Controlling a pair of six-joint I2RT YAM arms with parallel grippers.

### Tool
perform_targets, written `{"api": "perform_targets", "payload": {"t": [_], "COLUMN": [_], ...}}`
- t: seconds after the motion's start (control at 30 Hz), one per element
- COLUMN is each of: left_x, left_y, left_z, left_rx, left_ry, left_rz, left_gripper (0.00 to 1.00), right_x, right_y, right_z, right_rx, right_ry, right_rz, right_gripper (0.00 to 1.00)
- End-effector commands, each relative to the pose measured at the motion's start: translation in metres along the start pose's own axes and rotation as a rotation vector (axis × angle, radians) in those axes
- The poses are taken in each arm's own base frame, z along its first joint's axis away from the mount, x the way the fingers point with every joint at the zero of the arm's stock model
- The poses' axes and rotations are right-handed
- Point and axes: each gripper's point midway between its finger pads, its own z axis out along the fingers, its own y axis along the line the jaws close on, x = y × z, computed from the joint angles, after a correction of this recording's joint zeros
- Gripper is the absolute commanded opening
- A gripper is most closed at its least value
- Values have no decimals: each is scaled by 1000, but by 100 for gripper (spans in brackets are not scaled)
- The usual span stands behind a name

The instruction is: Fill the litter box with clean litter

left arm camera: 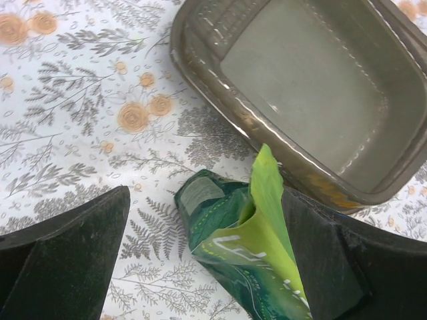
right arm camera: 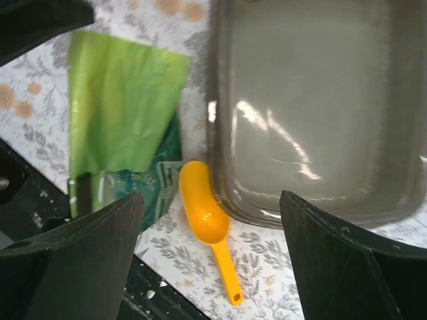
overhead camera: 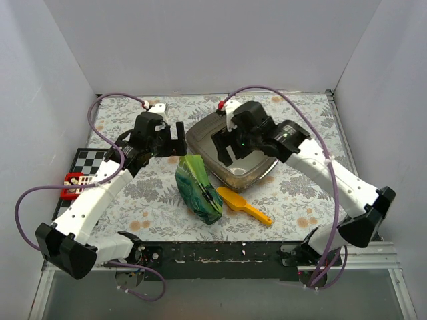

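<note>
shallow grey-brown plastic litter box (left arm camera: 313, 80): stood bare, filling not begun. glossy green bag (overhead camera: 198, 188), yellow plastic scoop (overhead camera: 243, 205): beside it on desk. left claw (overhead camera: 179, 139), right claw (overhead camera: 227, 148): both apart, empty.

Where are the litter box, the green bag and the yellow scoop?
litter box (left arm camera: 313, 87): left wrist view, on its bare inner floor.
green bag (overhead camera: 198, 188): top external view, middle of its printed side.
yellow scoop (right arm camera: 207, 221): right wrist view, in its bowl.
</note>
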Motion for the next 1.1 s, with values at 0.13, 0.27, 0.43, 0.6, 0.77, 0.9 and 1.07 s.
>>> {"api": "perform_targets", "payload": {"t": [0.13, 0.27, 0.43, 0.6, 0.77, 0.9, 1.07], "left_x": [-25, -30, -27, -31, -27, -28, -33], "left_y": [38, 45, 45, 47, 53, 59, 63], "left_z": [-25, -33, -36, -45, -51, -59, -68], "left_rx": [-257, -291, -279, -284, -308, -325, -342], "left_ry": [-82, -129, -133, -167, -172, -205, -243], "left_rz": [-134, -161, -169, -187, -208, -225, -241], "left_gripper": [98, 98, 98, 98, 98, 98, 98], "right_x": [-6, -1, 2, 5, 6, 8, 9], "right_y": [90, 116, 134, 130, 130, 131, 134], "right_z": [28, 44, 60, 78, 96, 110, 121], "right_rx": [-218, -256, -249, -200, -180, -165, -170], "right_ry": [11, 27, 34, 43, 48, 69, 81], "right_rz": [-66, -87, -107, -112, -116, -128, -149], "right_gripper": [88, 85, 83, 76, 63, 51, 33]}}
